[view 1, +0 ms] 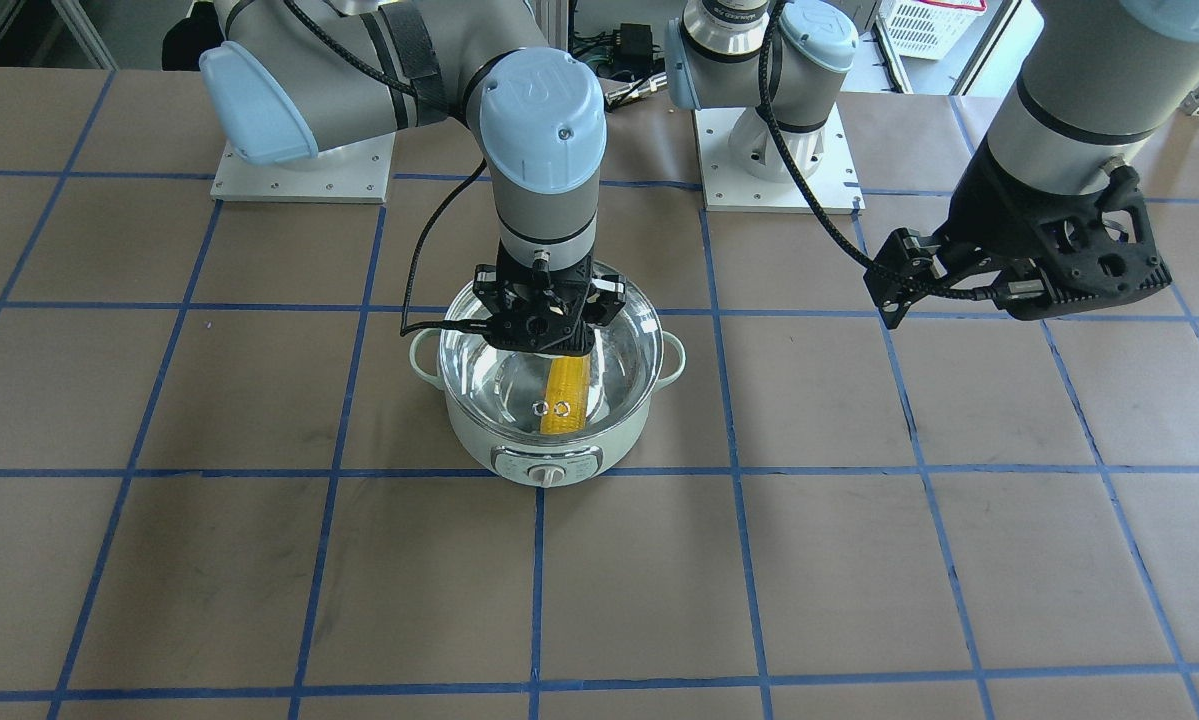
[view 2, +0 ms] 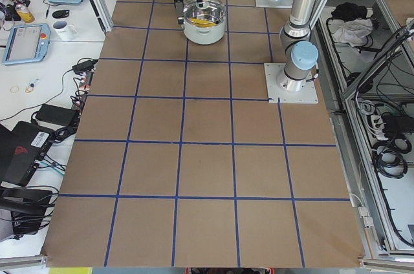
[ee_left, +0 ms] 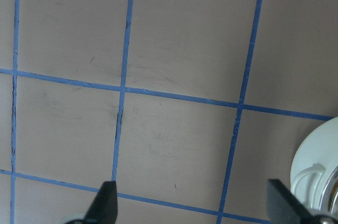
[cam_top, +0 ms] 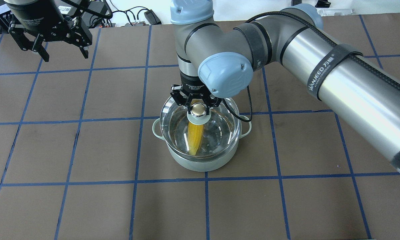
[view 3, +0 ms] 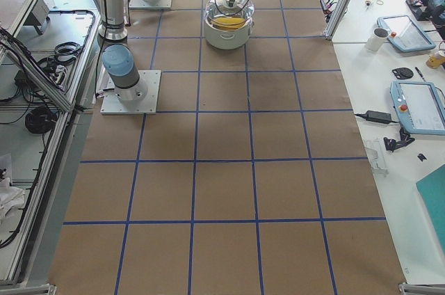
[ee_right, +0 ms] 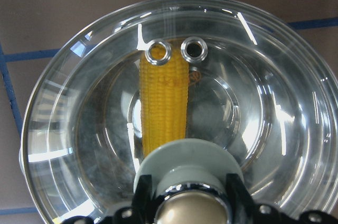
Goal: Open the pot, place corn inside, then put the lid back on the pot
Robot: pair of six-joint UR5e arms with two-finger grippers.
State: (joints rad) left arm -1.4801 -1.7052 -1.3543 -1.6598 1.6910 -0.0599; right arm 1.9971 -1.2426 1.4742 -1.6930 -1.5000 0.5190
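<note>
The right arm's forearm is nearest the overhead lens and slants in over the surface. At far left the left gripper hangs near the far edge with its jaws spread wide and holding nothing, well apart from the pot. Bare taped squares lie on every side of the pot. The right gripper stands upright over it, jaws closed on the knob of the lid. Whether the glass rim sits on the pot I cannot tell. The corn lies inside, under the glass. A cable loops just beside one handle. The front and right wrist views show the dial. The left side view adds a mug and a tablet beyond the surface's edge.
</note>
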